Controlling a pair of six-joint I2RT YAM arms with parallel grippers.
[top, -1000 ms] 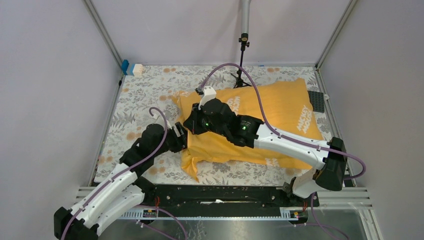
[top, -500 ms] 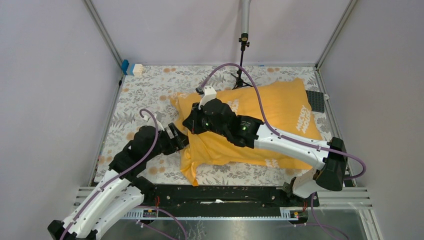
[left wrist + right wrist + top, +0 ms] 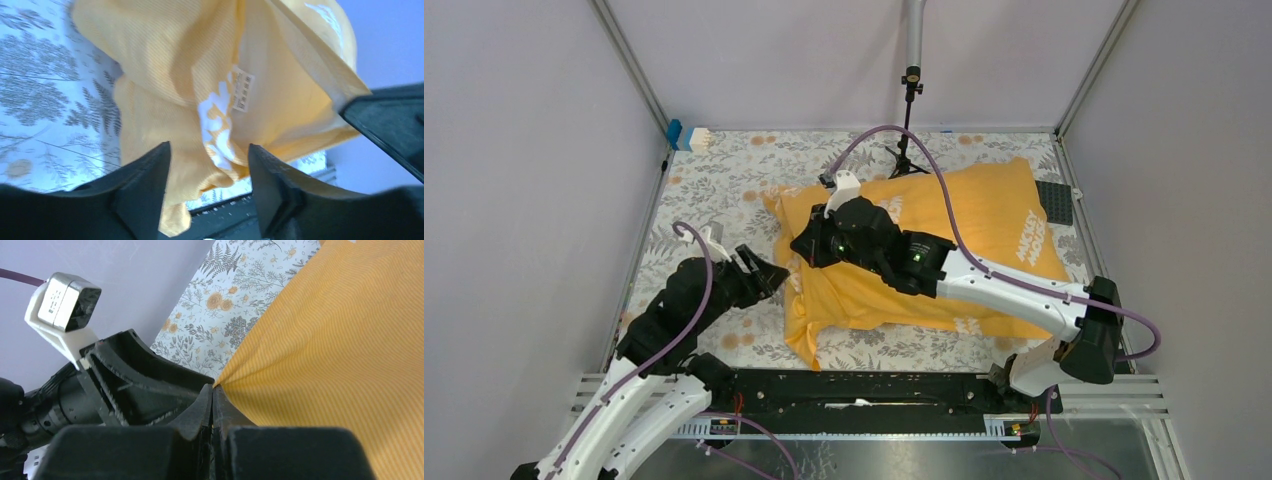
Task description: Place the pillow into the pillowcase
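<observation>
The orange-yellow pillowcase lies plump across the floral table, with its crumpled open end at the left. No white pillow shows in any view. My right gripper is shut on a pinch of the pillowcase's fabric at that left end; the right wrist view shows the jaws closed on taut orange cloth. My left gripper is open and empty, just left of the open end. In the left wrist view its fingers frame the hanging folds of the pillowcase without touching them.
A blue and white block sits at the back left corner. A black tripod stand stands at the back centre. A black studded plate lies by the right wall. A metal rail runs along the near edge.
My left arm has risen and drawn back a little to the left, away from the pillowcase's open end. The right gripper has kept its hold in place.
</observation>
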